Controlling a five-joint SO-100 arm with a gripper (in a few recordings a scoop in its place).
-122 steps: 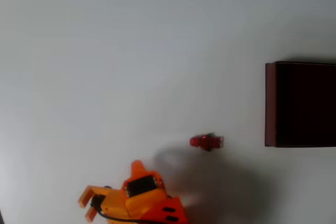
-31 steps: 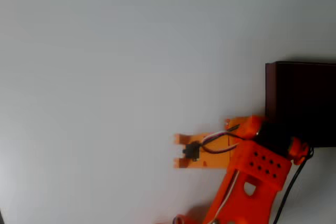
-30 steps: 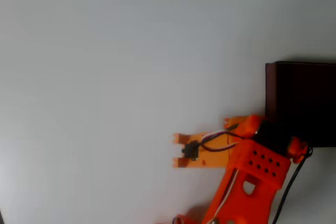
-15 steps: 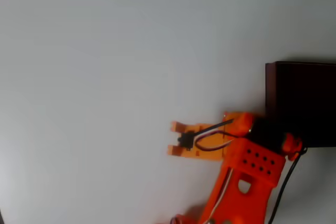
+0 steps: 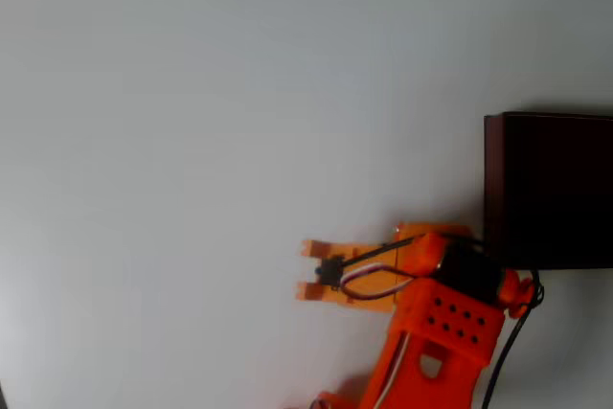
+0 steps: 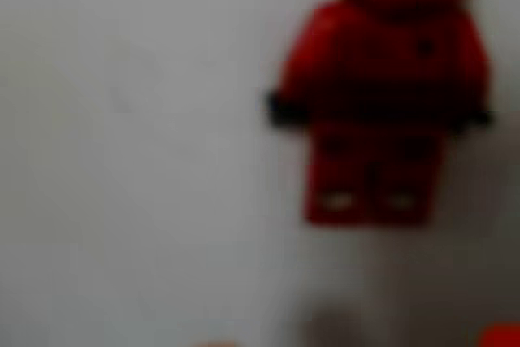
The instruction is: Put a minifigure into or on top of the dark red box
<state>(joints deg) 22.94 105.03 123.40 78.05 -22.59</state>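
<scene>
Orange two-finger gripper (image 5: 305, 269) seen spread over plain white tabletop (image 5: 192, 141), blurred red toy minifigure (image 6: 378, 95) viewed close, dark red rectangular box (image 5: 548, 191) cut off at right edge.

From overhead I get even, soft light on the pale desk (image 5: 192, 93), slightly brighter toward its lower left corner, with a patch of glare there. The dark red box (image 5: 493, 189) has an interior so dark I read no detail inside it. My wrist view is badly out of focus: the minifigure (image 6: 382, 95) is a smeared red shape, possibly with a faint shadow beneath.
</scene>
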